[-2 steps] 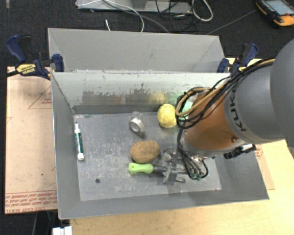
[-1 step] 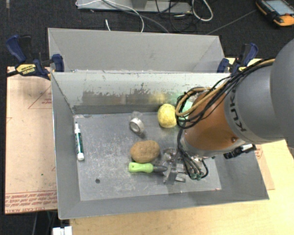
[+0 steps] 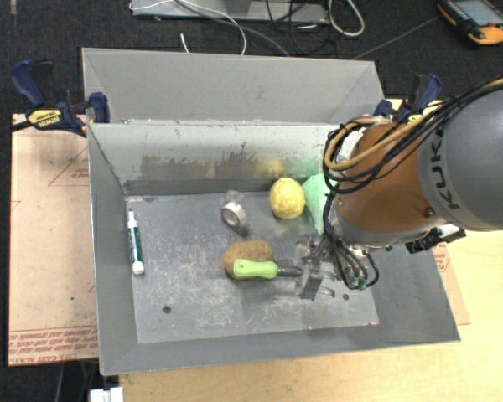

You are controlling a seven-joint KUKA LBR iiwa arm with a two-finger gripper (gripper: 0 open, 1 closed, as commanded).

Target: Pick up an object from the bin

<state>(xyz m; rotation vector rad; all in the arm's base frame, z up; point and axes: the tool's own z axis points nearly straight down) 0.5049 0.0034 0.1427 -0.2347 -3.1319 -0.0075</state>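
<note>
One pincer [image 3: 313, 280], spread or not I cannot tell, beside the green-handled tool [image 3: 255, 268]

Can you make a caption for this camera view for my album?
Robot gripper low in the grey bin, right beside a green-handled tool and a brown lump.

— What's the bin [image 3: 193, 304] made of?
— Grey metal, matt, the floor scuffed and scratched pale.
— And the things in it?
— The yellow ball [image 3: 287, 198] looks matt and finely dimpled. The brown lump [image 3: 246, 252] is rough, almost fuzzy. The green handle [image 3: 254, 268] on it is smooth plastic, the small silver cylinder [image 3: 233, 214] shines like metal, and the left pen [image 3: 135, 243] is white plastic.
</note>
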